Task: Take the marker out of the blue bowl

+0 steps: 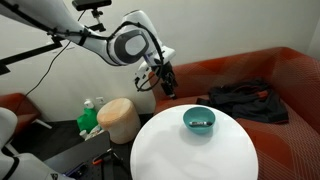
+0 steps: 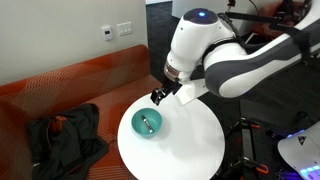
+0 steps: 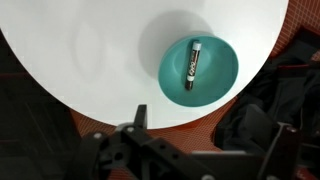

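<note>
Marker [image 1: 202, 123] status: not removed. In an exterior view it shows only as a dark streak inside the blue bowl [image 1: 198, 129], which stands on the round white table [image 1: 190, 155]. The gripper [image 1: 165, 78] hangs above the table's far edge, apart from the bowl. Jaw state cannot be read here. A tan stool [image 1: 120, 118] stands beside the table.

In an exterior view taken closer to the arm, the gripper [image 2: 158, 96] sits well above the rim of the bowl [image 2: 137, 124] without touching it. The jaws look parted, with nothing held. The marker [image 2: 147, 122] lies on the bowl floor.

Wrist view: the marker [image 3: 192, 65] lies flat near the centre of the bowl [image 3: 222, 70]. Its pale end and label band are visible. Both fingers enter from the lower edge, and the jaws stand apart and empty.

Judgement: no part of the extraction is complete. Steps left: descend into the bowl, close on the marker, lift it clear of the rim.
</note>
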